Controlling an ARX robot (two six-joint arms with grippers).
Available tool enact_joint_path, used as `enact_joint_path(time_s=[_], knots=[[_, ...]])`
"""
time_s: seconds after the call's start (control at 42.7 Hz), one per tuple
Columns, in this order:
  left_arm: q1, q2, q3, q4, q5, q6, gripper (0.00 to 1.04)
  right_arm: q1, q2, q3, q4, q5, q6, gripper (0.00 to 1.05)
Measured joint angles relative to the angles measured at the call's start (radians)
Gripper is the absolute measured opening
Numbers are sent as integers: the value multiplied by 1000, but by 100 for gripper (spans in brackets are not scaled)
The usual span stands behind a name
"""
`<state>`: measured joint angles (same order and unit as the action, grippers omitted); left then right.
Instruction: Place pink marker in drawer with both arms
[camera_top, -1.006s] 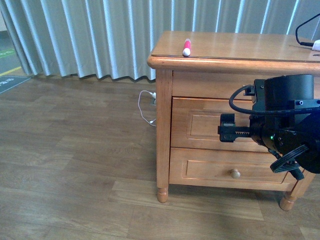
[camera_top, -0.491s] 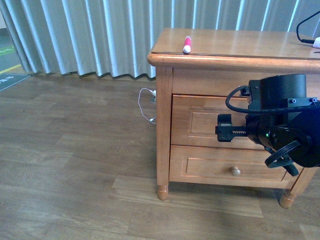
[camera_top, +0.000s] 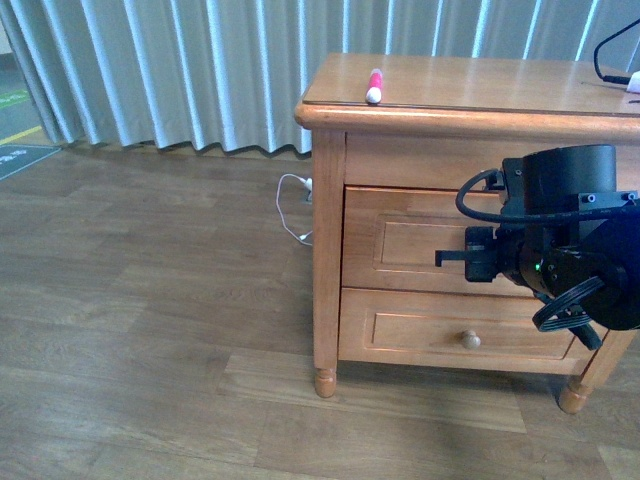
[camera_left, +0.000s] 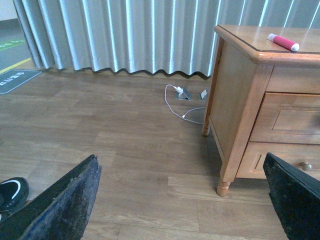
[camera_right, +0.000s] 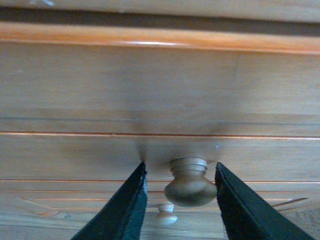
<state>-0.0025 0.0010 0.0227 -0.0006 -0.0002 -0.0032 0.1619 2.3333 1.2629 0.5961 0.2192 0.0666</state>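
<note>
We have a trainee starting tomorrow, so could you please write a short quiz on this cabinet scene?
1. True or false: the pink marker lies inside the upper drawer.
2. The right pincer straddles: A) the upper drawer's knob; B) the marker; C) nothing at all.
3. Fill in: the left pincer is ___, holding nothing.
Key: 1 false, it lies on the cabinet top; 2 A; 3 open.
</note>
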Motion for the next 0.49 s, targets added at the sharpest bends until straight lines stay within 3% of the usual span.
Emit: enact_joint_path(time_s=[0.094, 0.491], knots=[[0, 0, 0, 0, 0, 0, 98, -2, 0, 0, -5, 3, 0, 23], [0, 0, 0, 0, 0, 0, 98, -3, -51, -151, 104, -19, 1, 23]])
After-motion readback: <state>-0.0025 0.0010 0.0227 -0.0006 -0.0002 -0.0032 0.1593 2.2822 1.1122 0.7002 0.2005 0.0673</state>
